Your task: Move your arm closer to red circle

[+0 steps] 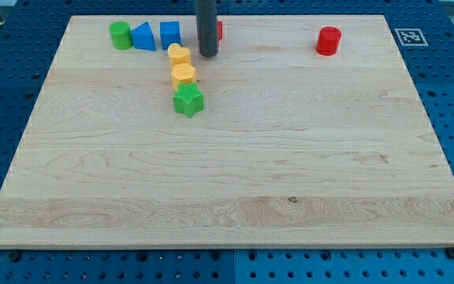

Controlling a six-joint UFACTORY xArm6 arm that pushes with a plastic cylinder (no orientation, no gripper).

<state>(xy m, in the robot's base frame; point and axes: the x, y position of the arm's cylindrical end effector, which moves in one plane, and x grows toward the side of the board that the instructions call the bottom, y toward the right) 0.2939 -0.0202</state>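
**Rod moving by the block cluster, red circle far off**

Wooden board (235, 181) sat on a blue perforated bench (6, 47); a black-and-white marker tag (409, 36) was fixed to the bench just outside the board's corner at the view's top right.

We used the dark rod as landmark. Our tip (208, 54) was moving low over the board near the view's top edge, left of centre. We had no jaws to spread or press together, just a plain rod end, touching no block that we could see.

Relative to the rod:
- Red block (220, 31), right behind it, mostly hidden, shape unclear.
- Blue square block (170, 34), just to the view's left.
- Blue triangular block (143, 36), further left, next to the square.
- Green round block (120, 35), leftmost of that row.
- Yellow heart-like block (179, 55), just left of our tip, apart from it.
- Yellow hexagon-like block (184, 75), below the heart, touching it.
- Green star-like block (188, 101), lower again, touching the yellow one above.
- Red circle (329, 41), well apart to the view's right, alone, at about the tip's height in the view.
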